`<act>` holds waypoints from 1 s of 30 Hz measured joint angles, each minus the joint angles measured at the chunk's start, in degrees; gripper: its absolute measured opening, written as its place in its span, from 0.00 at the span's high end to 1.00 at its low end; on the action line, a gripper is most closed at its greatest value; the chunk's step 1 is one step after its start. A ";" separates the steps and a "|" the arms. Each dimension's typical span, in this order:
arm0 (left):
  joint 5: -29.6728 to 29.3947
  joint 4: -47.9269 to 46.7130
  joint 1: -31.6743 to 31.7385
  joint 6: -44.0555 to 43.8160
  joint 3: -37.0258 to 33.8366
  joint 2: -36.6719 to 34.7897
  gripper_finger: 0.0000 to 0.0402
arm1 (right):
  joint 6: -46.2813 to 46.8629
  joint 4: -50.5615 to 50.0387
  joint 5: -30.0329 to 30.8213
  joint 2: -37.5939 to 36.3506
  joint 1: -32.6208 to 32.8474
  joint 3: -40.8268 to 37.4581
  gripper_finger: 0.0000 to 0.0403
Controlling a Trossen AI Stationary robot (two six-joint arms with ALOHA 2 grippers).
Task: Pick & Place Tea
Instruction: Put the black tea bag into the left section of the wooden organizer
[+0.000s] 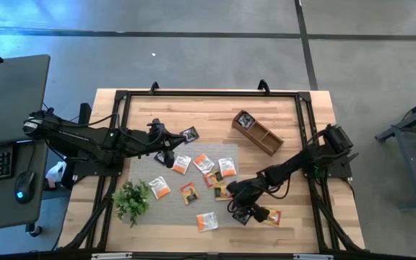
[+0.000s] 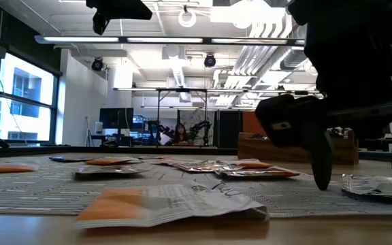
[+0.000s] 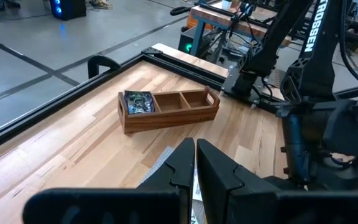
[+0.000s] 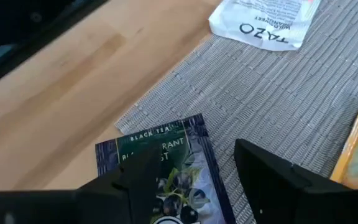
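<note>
Several small tea sachets, orange-and-white and black, lie flat on a grey woven mat. My right gripper stands open at the mat's near right corner. A black tea sachet lies flat there, between and under its fingers. My left gripper hangs shut and empty above the mat's far left part. One black sachet sits in the end compartment of a wooden box. My right gripper slants down over the black sachet, which lies flat on the mat's corner. One finger stands over the sachet's edge. Whether it touches the sachet, I cannot tell.
A green plant sprig lies at the mat's near left. An orange sachet rests on bare wood right of my right gripper, and a white-and-orange one lies on the mat beyond it. A black frame rims the table.
</note>
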 joint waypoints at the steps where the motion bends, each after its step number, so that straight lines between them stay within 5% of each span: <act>1: 0.00 0.00 0.00 0.00 0.00 0.00 0.96 | -0.16 0.09 -0.03 0.31 -0.02 0.06 0.50; 6: 0.00 0.00 0.00 0.00 0.00 0.00 0.96 | -1.81 -1.35 0.02 1.32 -0.69 0.15 0.59; 15: -0.02 -0.33 0.00 -0.01 0.00 0.00 0.96 | -2.16 -3.34 -1.43 1.50 -2.47 0.11 0.97; 30: -0.06 -1.34 0.00 -0.04 0.00 0.00 0.96 | -0.49 -2.66 -1.28 -4.26 -1.42 -0.31 0.96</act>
